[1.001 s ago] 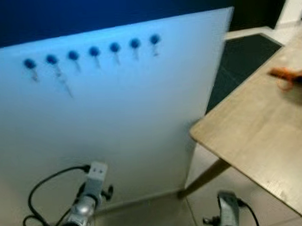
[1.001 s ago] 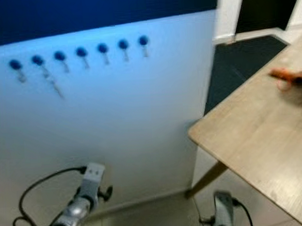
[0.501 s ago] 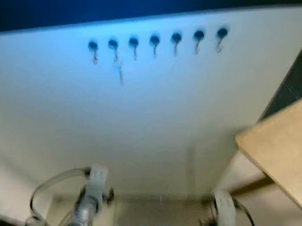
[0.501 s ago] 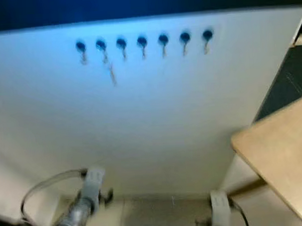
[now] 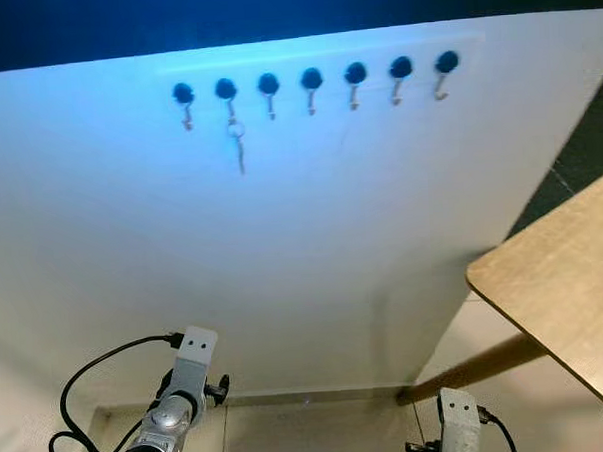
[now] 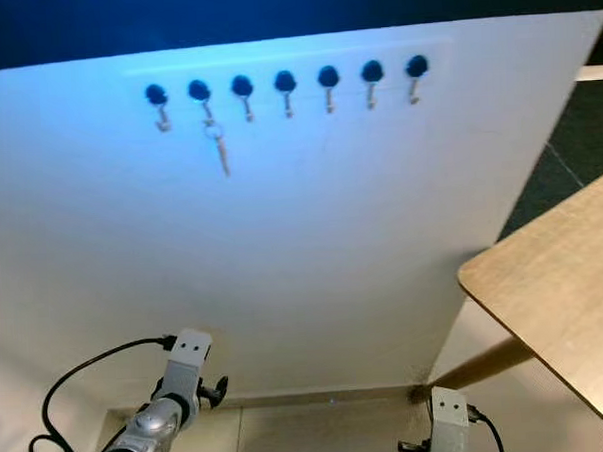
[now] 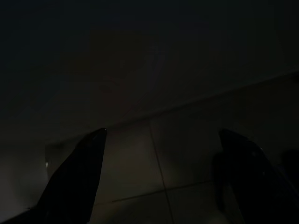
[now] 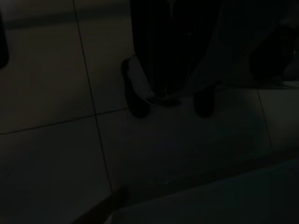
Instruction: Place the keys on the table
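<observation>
Down at the foot of the white panel [image 5: 313,266]: left gripper [image 7: 162,135], spread wide open with the two black fingers [image 7: 77,177] well apart and nothing between them but dim floor tile [image 7: 187,158]. Hanging off the silver left arm [image 5: 179,406], close in front of the panel's bottom edge, with a black cable [image 5: 83,391] looping out beside it. Same deal on the other side with the right arm [image 5: 458,424], low by the panel's lower right corner. Honestly can't tell if that one's grip is open or closed, wrist view way too dark, just murky tile lines and some dark shapes. Moving up the panel: a row of seven blue hooks [image 5: 311,78] strung along near its top edge. And there, dangling from the second hook from the left, the keys [image 5: 238,144], looks like a small ring with one key pointing straight down, flat against the panel. So not on the table yet. Off past the panel's right edge, the light wooden table [image 5: 564,285], corner poking in, one slanted leg [image 5: 478,363] reaching down toward the panel's bottom corner. Above the panel, dark blue wall [image 5: 272,12].
</observation>
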Available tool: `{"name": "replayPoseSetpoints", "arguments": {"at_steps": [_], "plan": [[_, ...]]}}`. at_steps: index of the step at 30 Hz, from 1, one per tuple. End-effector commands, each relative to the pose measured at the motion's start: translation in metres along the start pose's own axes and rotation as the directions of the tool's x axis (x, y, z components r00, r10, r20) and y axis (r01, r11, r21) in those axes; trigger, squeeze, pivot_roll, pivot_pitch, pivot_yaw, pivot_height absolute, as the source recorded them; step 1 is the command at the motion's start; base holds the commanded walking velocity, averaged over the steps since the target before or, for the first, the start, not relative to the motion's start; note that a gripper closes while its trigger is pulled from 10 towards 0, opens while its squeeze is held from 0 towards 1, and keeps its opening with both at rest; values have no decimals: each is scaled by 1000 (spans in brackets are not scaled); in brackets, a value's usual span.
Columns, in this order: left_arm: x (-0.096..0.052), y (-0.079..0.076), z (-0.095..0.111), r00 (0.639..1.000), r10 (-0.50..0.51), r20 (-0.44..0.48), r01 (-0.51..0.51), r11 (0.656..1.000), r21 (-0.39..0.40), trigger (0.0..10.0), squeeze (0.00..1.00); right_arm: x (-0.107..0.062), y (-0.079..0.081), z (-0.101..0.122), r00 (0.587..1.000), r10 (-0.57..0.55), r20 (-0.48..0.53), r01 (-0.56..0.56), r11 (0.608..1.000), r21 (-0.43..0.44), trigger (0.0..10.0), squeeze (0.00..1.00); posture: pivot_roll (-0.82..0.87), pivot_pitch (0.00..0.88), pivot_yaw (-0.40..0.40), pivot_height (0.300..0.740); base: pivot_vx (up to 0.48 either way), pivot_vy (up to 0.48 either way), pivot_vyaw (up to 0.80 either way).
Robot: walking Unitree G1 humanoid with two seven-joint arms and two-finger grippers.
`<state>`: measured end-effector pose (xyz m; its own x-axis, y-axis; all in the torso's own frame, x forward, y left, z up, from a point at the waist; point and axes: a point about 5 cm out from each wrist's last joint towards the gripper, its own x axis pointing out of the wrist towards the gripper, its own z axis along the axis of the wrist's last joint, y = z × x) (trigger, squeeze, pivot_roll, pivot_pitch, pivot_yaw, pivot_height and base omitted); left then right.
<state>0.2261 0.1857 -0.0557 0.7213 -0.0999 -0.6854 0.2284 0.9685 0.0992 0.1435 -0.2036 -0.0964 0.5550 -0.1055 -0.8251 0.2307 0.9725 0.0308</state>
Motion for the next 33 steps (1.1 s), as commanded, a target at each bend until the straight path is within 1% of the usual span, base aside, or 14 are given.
{"name": "replayPoseSetpoints", "arguments": {"at_steps": [1,8,9,16,20,26,33], "plan": [[0,2,0,1000,8,4,-8,1000,-19,10000,0,0,2,-2,1000,2,-2,-2,1000,7,10000,0,2,32,59,740,0,382,0],[0,1,1,1000,10,6,-10,1000,-13,10000,0,0,3,-1,1000,2,2,-2,1000,5,10000,0,2,28,58,740,0,393,0],[0,1,2,1000,8,13,-8,1000,3,10000,0,0,3,-1,1000,2,3,-2,1000,5,10000,0,2,28,58,740,0,0,0],[0,0,3,1000,0,28,0,1000,-1,10000,0,0,2,1,1000,2,10,-2,1000,12,10000,0,3,34,60,740,0,0,0],[0,-1,4,999,-14,36,13,1000,20,10000,0,0,2,1,1000,2,11,-2,1000,14,10000,0,4,37,59,740,0,0,0],[0,-1,4,999,-26,43,24,998,51,10000,0,0,2,0,1000,2,9,-2,1000,17,10000,0,5,40,59,740,0,-455,0],[-1,0,3,999,-21,43,19,999,51,10000,0,0,3,0,1000,1,9,-2,1000,18,10000,0,6,40,59,740,0,-480,0]]}}
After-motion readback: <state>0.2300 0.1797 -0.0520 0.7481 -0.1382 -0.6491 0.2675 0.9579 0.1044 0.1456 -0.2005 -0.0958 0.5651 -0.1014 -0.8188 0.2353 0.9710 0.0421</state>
